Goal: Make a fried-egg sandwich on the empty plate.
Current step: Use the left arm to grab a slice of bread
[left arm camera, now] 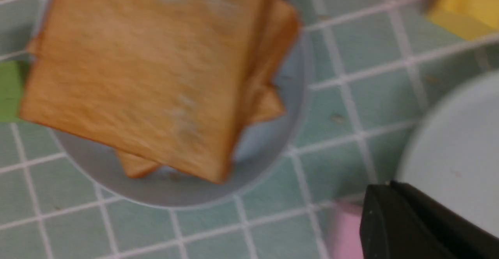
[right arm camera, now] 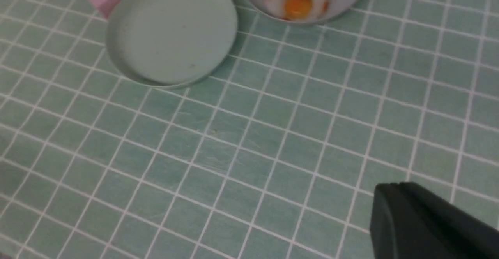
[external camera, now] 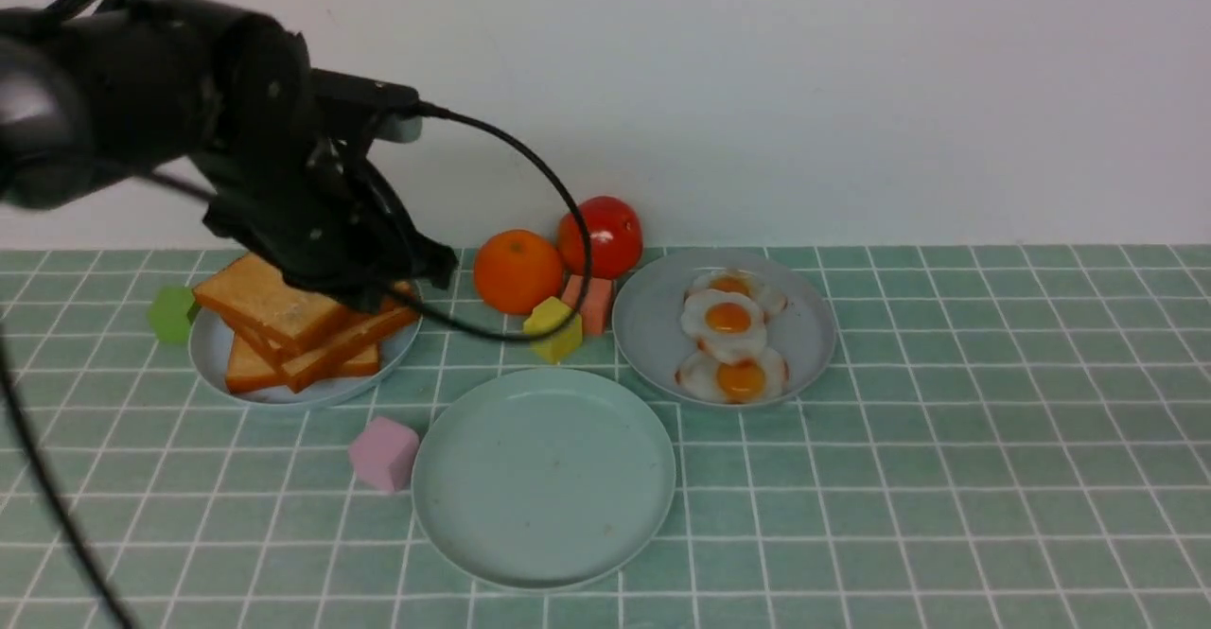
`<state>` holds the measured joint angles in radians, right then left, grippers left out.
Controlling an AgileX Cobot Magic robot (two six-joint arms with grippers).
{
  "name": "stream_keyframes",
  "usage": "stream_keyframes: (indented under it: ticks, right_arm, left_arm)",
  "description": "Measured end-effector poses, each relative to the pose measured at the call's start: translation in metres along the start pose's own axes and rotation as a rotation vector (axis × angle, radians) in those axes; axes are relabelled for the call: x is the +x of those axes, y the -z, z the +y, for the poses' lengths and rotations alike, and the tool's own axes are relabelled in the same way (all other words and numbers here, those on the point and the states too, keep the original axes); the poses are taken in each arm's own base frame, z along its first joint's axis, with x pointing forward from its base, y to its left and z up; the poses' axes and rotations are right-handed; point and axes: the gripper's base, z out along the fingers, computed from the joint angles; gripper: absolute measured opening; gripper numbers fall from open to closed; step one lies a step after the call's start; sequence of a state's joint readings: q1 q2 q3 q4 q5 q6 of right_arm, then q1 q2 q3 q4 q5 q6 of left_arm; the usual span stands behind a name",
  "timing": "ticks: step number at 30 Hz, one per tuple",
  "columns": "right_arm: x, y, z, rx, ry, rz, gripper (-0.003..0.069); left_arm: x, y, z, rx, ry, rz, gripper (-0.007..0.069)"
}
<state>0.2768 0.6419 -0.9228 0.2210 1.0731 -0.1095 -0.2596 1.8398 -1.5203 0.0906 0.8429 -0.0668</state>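
Of three plates, the mint plate [external camera: 544, 478] lies bare nearest the worktop's [external camera: 946, 478] front edge, one grey plate [external camera: 653, 331] holds three fried eggs [external camera: 728, 317], the other grey plate [external camera: 284, 394] stacked toast [external camera: 260, 300] beneath the clenched left gripper [external camera: 371, 288]; the right gripper [right arm camera: 421, 220] is clenched too.

A green-tiled table [external camera: 946, 478] carries a mint-green plate [external camera: 544, 478] near its front. From that plate, a pink block [external camera: 383, 453] sits just beside it at nine o'clock. A grey-blue plate [external camera: 213, 357] is at ten, with a green block [external camera: 172, 313] at its own nine. A second grey-blue plate [external camera: 653, 326] is at one. A yellow block [external camera: 555, 329], a salmon block [external camera: 596, 303], an orange [external camera: 517, 270] and a tomato [external camera: 605, 232] are at twelve.
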Motion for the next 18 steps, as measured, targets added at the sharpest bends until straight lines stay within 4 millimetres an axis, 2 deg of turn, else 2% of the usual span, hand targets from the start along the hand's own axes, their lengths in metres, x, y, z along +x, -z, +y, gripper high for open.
stream_keyframes:
  ticks: [1, 3, 5, 7, 11, 12, 13, 15, 18]
  right_arm:
    - [0.0, 0.0, 0.0, -0.001, 0.001, -0.002, 0.0]
    - [-0.001, 0.0, 0.001, -0.006, 0.019, -0.008, 0.0]
    - [-0.001, 0.0, 0.001, -0.007, 0.024, -0.016, 0.0001]
    - [-0.003, 0.0, 0.001, -0.002, 0.026, -0.029, 0.0001]
    - [-0.005, 0.0, 0.0, 0.0, 0.026, -0.051, 0.0002]
    - [-0.005, 0.0, 0.0, 0.0, 0.027, -0.054, 0.0002]
    - [-0.006, 0.0, 0.0, 0.001, 0.027, -0.061, 0.0003]
    - [-0.006, 0.0, 0.0, 0.001, 0.027, -0.063, 0.0003]
    - [-0.006, 0.0, 0.0, 0.001, 0.027, -0.063, 0.0006]
  left_arm:
    - [-0.001, -0.001, 0.002, -0.002, 0.001, 0.004, -0.0013]
    - [-0.009, -0.019, 0.02, -0.031, -0.014, 0.021, -0.0013]
    - [-0.012, -0.029, 0.029, -0.049, -0.058, 0.031, -0.001]
    - [-0.012, -0.035, 0.032, -0.058, -0.123, 0.04, 0.0011]
    - [-0.014, -0.042, 0.033, -0.069, -0.223, 0.027, 0.0129]
    - [-0.014, -0.043, 0.033, -0.07, -0.227, 0.026, 0.0138]
    - [-0.016, -0.046, 0.034, -0.081, -0.248, 0.0, 0.0211]
    - [-0.018, -0.052, 0.034, -0.094, -0.266, -0.019, 0.029]
    - [-0.017, -0.06, 0.035, -0.105, -0.283, -0.018, 0.0353]
